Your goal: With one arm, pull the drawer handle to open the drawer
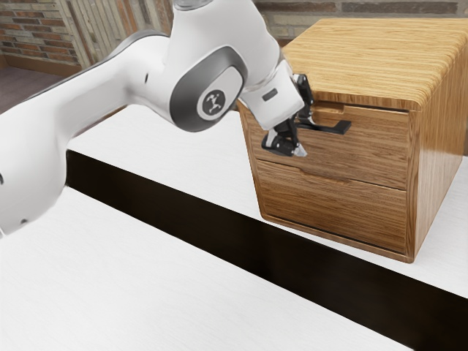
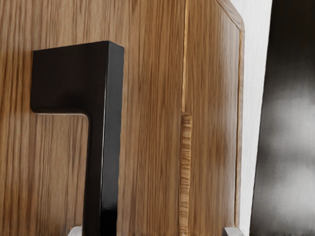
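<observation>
Showing the approach to the pull: the wooden cabinet (image 1: 365, 51) stands loose on the white table (image 1: 146, 292), so too sharp a tug could, I judge, drag or tip the whole box instead of sliding out its upper drawer (image 1: 365, 150), whose front looks shut or nearly so. The black handle (image 1: 333, 127) (image 2: 103, 147) projects from that front near its upper edge. My gripper (image 1: 300, 124) sits at the handle's end toward the exterior view's left, fingers (image 1: 291, 143) apart, one above and one below the bar, not clamped. Pulling like this would let the bar slip free, and closing this near the end risks a hold that slides off. Room: brick wall (image 1: 29, 29) with wooden slats behind. Surface: smooth and white, crossed by a black band (image 1: 219, 227) in front of the cabinet.
</observation>
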Available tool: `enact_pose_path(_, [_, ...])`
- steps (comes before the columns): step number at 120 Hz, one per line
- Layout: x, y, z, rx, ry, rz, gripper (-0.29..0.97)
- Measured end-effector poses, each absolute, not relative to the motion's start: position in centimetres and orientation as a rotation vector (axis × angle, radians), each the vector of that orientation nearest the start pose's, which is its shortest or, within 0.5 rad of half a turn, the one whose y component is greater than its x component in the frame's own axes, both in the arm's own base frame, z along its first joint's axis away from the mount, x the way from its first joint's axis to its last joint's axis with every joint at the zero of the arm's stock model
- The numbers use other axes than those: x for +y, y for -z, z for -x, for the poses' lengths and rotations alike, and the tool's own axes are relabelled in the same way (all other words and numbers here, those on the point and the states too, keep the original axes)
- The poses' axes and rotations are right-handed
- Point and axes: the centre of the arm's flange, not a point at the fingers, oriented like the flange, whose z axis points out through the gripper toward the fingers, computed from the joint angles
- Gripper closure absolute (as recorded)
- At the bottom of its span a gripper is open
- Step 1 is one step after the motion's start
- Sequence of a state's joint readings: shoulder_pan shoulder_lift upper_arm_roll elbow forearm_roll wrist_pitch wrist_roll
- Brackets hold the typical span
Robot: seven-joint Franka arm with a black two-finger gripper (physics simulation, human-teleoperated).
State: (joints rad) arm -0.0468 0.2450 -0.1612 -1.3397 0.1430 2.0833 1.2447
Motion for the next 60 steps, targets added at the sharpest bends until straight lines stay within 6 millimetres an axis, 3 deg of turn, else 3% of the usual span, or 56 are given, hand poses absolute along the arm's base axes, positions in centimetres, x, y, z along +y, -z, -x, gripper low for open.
enact_pose_path(14, [-11.7, -64.7, -64.6, 1.842, 0.529, 2.046, 0.51])
enact_pose_path(29, [-11.8, -65.4, -63.3, 1.826, 0.537, 2.043, 0.74])
enact_pose_path(40, [-12.1, -66.3, -62.3, 1.813, 0.557, 2.031, 0.75])
enact_pose_path(60, [-12.2, -65.9, -61.5, 1.801, 0.558, 2.038, 0.77])
